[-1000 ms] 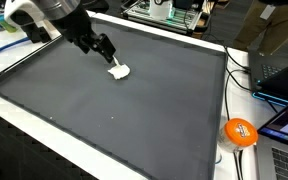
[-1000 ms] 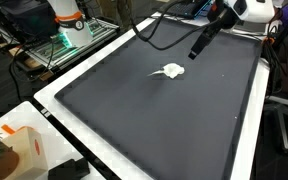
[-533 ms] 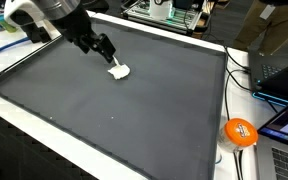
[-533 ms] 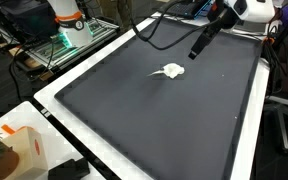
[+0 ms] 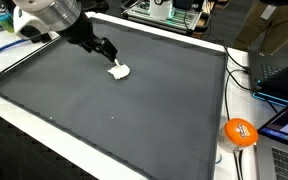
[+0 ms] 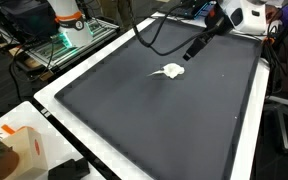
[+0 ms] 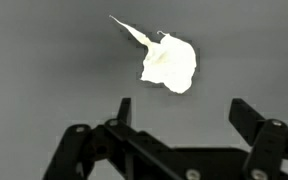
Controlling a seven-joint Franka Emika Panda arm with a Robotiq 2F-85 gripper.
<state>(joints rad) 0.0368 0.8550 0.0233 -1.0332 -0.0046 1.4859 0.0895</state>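
Observation:
A small crumpled white scrap, like paper or cloth (image 5: pixel 119 71), lies on the dark grey table mat (image 5: pixel 134 120). It also shows in an exterior view (image 6: pixel 170 71) and in the wrist view (image 7: pixel 167 63). My gripper (image 5: pixel 105 51) hangs well above the mat, beside the scrap and not touching it; it shows in an exterior view (image 6: pixel 194 52) too. In the wrist view the two black fingers (image 7: pixel 179 110) are spread wide with nothing between them, and the scrap lies beyond the fingertips.
The mat lies on a white table (image 6: pixel 94 55). An orange-lidded jar (image 5: pixel 240 132) and cables lie off the mat's right edge. Electronics and clutter stand at the back (image 5: pixel 169 10). A white and orange box (image 6: pixel 19 150) sits near the front corner.
The arm has shifted slightly, the gripper drawing a little closer to the scrap. The scrap has not moved.

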